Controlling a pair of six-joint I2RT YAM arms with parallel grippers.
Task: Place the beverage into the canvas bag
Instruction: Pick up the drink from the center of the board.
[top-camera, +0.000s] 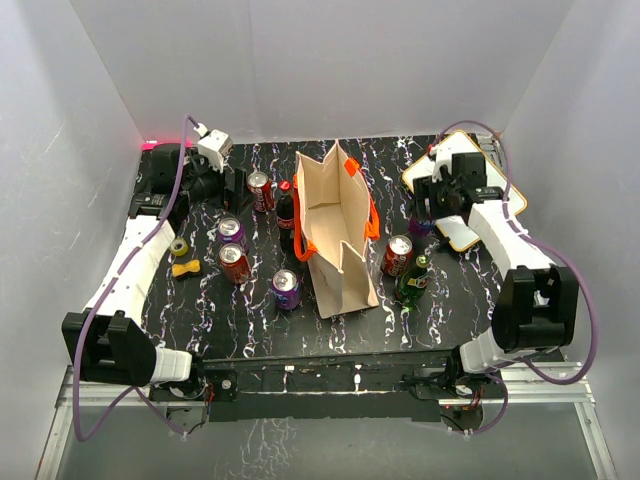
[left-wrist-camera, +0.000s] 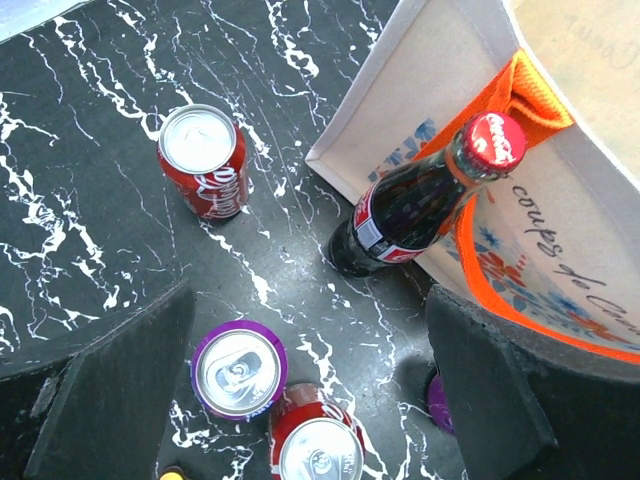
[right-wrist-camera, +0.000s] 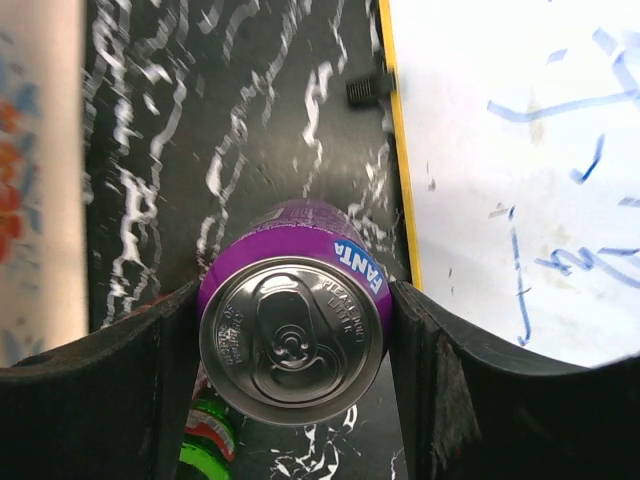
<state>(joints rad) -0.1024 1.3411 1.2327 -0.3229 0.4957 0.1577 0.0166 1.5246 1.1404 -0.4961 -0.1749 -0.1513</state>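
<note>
The canvas bag (top-camera: 335, 235) stands open in the middle of the table, its orange handle and printed side also showing in the left wrist view (left-wrist-camera: 580, 200). To its right, my right gripper (right-wrist-camera: 292, 340) is shut on an upright purple Fanta can (right-wrist-camera: 292, 335), with a finger pressed against each side. From above, that gripper (top-camera: 425, 215) sits beside the whiteboard with the can (top-camera: 420, 228) under it. My left gripper (left-wrist-camera: 310, 390) hangs open over the table left of the bag, above a purple can (left-wrist-camera: 238, 368) and a red can (left-wrist-camera: 318, 445), holding nothing.
A cola bottle (left-wrist-camera: 420, 195) stands at the bag's left side, with a red can (left-wrist-camera: 205, 165) beside it. More cans (top-camera: 287, 288) stand left of the bag. A red can (top-camera: 398, 255) and a green bottle (top-camera: 414, 280) stand right of it. A yellow-edged whiteboard (top-camera: 495, 190) lies at the far right.
</note>
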